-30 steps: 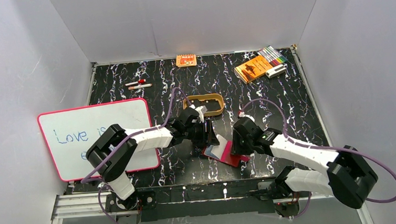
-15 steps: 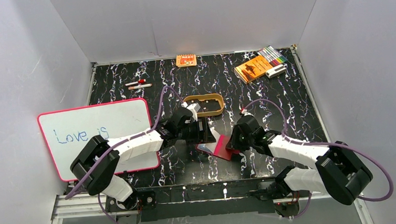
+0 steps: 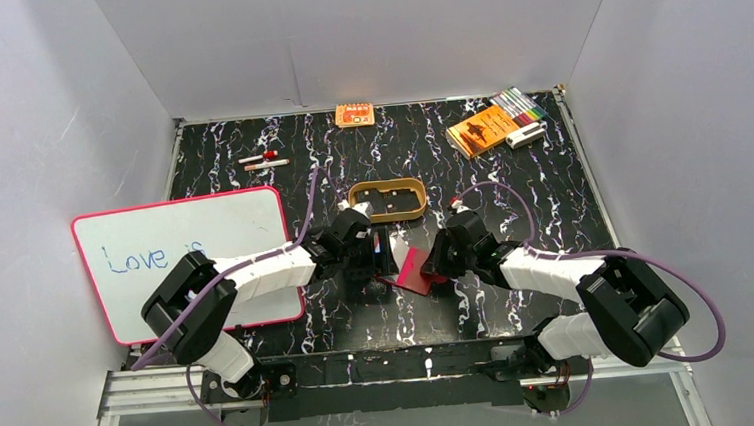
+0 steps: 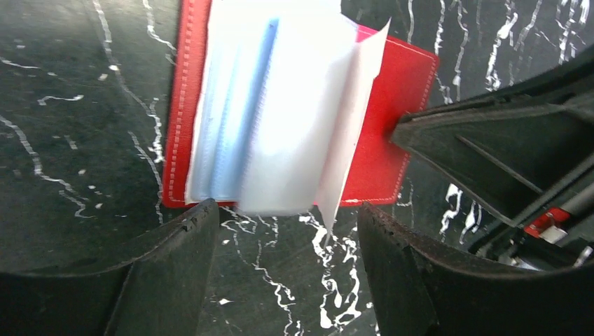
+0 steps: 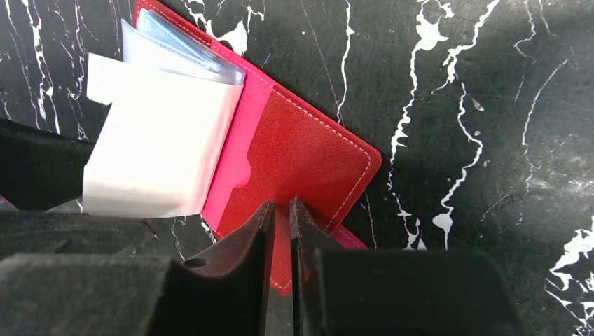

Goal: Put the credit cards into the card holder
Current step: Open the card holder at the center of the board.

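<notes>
The right gripper [image 5: 280, 210] is pinched on the near edge of the card holder [image 5: 308, 154], with red leather showing in the slit between its jaws. The holder lies open on the marbled table [image 5: 455, 105], and its pale inner sleeves [image 5: 154, 133] fan away to that hand's far left. The left gripper [image 4: 287, 208] is released. Its jaws stand wide with nothing between them, just short of the sleeves' free edge. A pale blue band inside the sleeves is judged to be one of the credit cards [image 4: 231, 105]. No loose card can be made out in any view.

Step in hand, by judgement: one hand steadies the holder while the other stands free at the pockets. The next move calls for confirming the card is seated, or fetching another, without dragging the sleeves.

Room: the grippers face each other closely across the holder. Bare table lies on the outer side of each hand, and the tan tray [image 3: 388, 200] sits just beyond them.
</notes>
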Robot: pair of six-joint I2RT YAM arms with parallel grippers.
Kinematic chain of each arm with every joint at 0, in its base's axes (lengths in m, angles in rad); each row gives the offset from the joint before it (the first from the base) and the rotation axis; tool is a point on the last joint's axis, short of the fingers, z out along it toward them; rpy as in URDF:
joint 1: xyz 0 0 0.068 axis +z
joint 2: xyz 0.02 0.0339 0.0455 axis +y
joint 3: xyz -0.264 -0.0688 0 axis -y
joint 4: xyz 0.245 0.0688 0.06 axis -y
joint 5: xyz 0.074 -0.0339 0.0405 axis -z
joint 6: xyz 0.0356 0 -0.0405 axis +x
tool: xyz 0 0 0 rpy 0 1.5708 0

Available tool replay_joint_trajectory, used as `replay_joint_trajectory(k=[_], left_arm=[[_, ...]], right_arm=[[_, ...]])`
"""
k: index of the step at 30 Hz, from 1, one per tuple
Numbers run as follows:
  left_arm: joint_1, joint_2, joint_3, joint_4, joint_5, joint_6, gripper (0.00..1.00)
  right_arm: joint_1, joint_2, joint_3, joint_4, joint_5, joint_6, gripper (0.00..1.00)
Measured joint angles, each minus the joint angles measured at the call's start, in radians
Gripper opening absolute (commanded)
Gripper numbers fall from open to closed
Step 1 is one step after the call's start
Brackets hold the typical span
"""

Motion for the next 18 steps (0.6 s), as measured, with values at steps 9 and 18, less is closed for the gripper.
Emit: replay_joint_trajectory(k=[9,18], left_arm=[[0.0,0.0,0.028,-0.031,-0.102,0.003,0.72],[0.0,0.023,0.058,-0.025,-0.101,0.011,0.71]], right_arm=[[0.0,0.005,0.008,-0.008,-0.002,-0.018,0.22],[-0.002,0.006,0.009,-0.008,-0.008,-0.032,0.22]])
